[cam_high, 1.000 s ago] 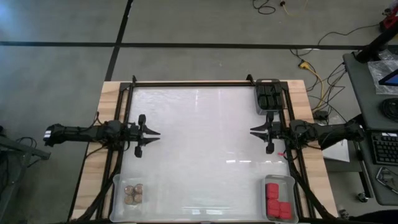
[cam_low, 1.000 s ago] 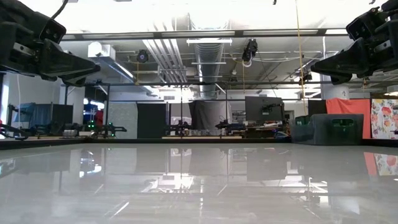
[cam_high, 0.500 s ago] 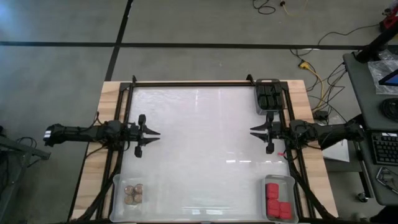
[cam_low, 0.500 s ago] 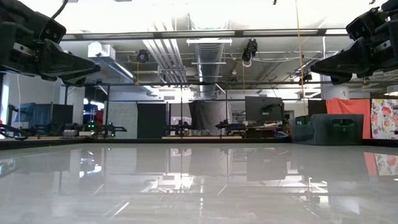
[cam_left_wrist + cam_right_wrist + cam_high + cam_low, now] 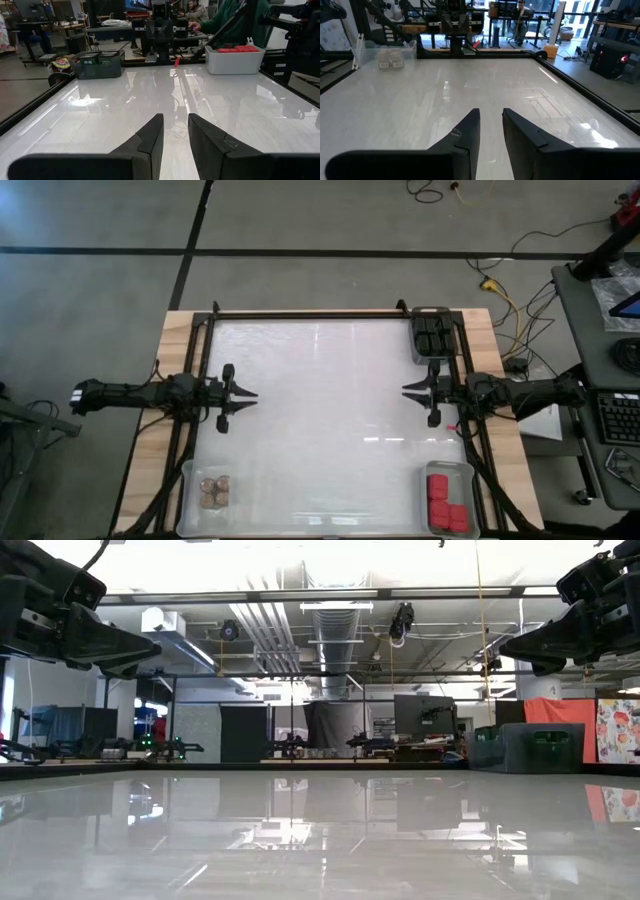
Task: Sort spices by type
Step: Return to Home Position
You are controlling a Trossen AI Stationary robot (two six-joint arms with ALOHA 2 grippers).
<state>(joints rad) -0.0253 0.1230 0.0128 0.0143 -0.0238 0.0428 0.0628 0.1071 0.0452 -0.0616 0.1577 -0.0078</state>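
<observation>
- All spices sit sorted in three corner bins (image 5: pixel 447 472) of the table (image 5: pixel 320 410) — nothing left.
- My left pincer (image 5: pixel 243 394) is closed and empty; my right pincer (image 5: pixel 408 390) is narrow and empty.
- I judge it best to stay parked — touching no bin.

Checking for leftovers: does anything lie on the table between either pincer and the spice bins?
Nothing visible does. The white table is bare between the left pincer, the right pincer and the bins holding tan-lidded jars, red-topped jars and black jars.

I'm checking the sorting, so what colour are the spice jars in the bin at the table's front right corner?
Red. The spice jars show best in the high view.
</observation>
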